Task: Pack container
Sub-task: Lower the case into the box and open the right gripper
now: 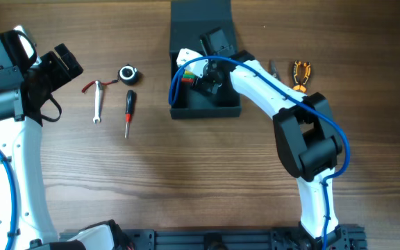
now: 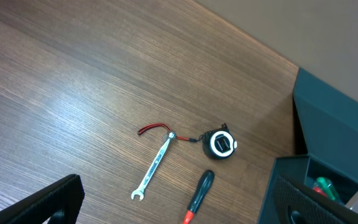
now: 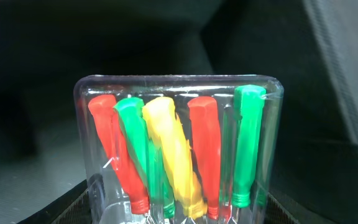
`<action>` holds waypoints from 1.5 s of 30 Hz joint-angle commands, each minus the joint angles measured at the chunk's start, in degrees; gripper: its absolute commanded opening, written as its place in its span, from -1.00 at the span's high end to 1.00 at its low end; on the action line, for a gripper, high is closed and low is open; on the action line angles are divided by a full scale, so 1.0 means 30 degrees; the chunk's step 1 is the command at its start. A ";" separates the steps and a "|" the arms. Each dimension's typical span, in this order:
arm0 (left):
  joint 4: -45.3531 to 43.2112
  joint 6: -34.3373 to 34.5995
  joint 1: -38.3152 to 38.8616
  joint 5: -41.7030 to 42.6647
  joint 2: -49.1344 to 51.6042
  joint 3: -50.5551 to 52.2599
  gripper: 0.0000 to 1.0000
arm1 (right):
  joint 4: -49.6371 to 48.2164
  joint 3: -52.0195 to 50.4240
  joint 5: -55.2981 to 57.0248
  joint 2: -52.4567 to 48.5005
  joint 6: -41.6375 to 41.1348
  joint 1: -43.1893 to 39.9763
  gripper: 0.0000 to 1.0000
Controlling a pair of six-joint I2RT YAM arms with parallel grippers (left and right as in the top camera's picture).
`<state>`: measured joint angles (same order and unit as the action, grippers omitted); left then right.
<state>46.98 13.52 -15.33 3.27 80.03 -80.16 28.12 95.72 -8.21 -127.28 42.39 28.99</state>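
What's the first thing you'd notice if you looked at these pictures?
The clear case of bright red, green and yellow screwdrivers jumps out, gripped by the right end effector inside the dark container at the far middle. Next come the small tools lying on the table to its left: a wrench, a tape measure and a black-and-red screwdriver.
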 commanded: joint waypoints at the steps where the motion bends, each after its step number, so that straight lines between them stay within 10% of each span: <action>1: 0.0015 -0.0437 -0.0109 -0.0109 0.0080 -0.0430 -0.99 | 0.0095 0.0124 0.0809 -0.0131 0.0386 0.0321 0.84; 9: 0.0015 -0.0437 -0.0109 -0.0109 0.0080 -0.0430 -1.00 | 0.0000 0.0124 0.0823 -0.0131 0.0430 0.0328 0.80; 30: 0.0015 -0.0437 -0.0109 -0.0109 0.0080 -0.0430 -1.00 | 0.0940 0.0379 0.3810 0.2011 -0.1632 0.1064 -0.19; 34: 0.0015 -0.0437 -0.0109 -0.0109 0.0080 -0.0430 -0.99 | 0.0933 0.0379 0.3796 0.2011 -0.1698 0.1064 -0.49; 35: 0.0015 -0.0437 -0.0109 -0.0109 0.0080 -0.0430 -1.00 | 0.0925 0.0379 0.3803 0.2011 -0.1690 0.1064 -0.97; 45: 0.0015 -0.0437 -0.0109 -0.0109 0.0080 -0.0430 -0.99 | 0.0874 0.0379 0.3767 0.2426 -0.3891 0.1086 -0.99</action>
<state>46.98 13.54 -15.33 3.27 80.03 -80.16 30.83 95.72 2.22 -122.98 35.16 32.12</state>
